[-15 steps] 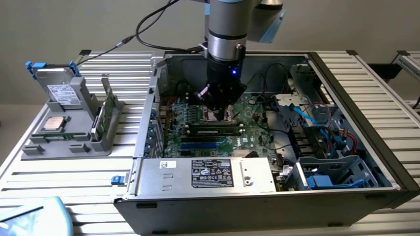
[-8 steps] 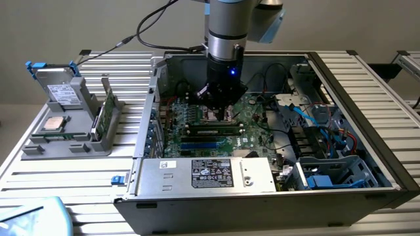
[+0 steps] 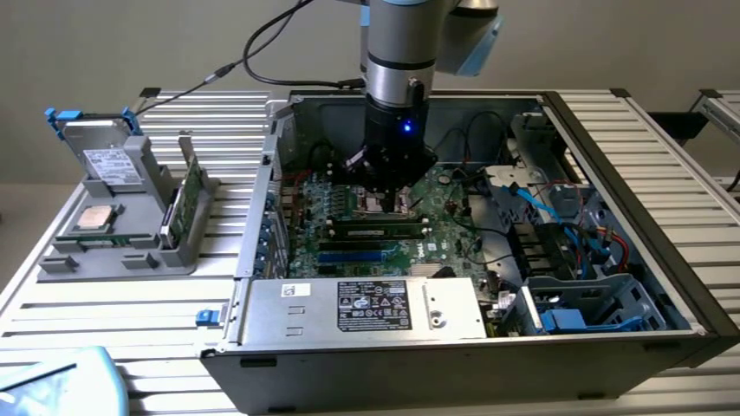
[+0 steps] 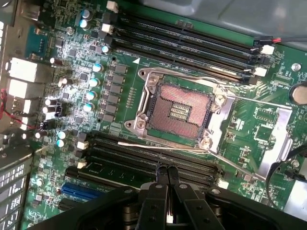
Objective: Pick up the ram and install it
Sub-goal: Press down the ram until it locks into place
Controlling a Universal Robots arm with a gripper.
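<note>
Gripper [image 4: 167, 178] closed, empty, above the motherboard [image 4: 120, 86].
Ram [image 3: 373, 230] sits slotted; judged seated, pressing home step.

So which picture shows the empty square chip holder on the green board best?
The wrist view. The chip holder sits right in the middle there, with its metal frame open and the rows of tiny contacts plain to see. In the exterior view the holder is small and partly hidden behind the hand.
</note>
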